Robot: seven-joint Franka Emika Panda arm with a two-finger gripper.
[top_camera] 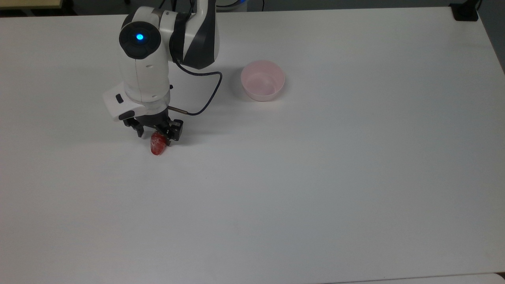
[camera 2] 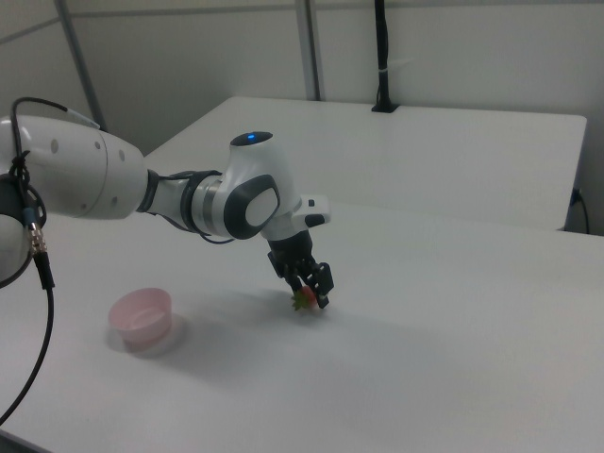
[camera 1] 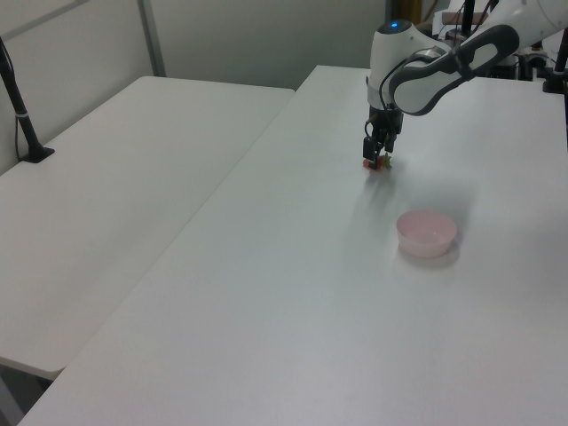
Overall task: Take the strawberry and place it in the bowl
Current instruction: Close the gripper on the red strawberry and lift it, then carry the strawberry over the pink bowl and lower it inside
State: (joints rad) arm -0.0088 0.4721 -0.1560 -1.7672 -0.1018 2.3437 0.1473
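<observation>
On the white surface [top_camera: 315,177], strawberry [top_camera: 158,145] long axis top-to-bottom in top view, stem hidden, tool [top_camera: 154,136] pointing down, fingers spread astride it, bowl [top_camera: 262,80] well apart.

A broad white table [camera 1: 293,293] stood beside a second white table [camera 1: 115,186] in the left view, backed by a pale grey wall [camera 1: 257,35] with a metal upright [camera 1: 151,37]; a black pole [camera 1: 19,106] rose from the second table.
</observation>
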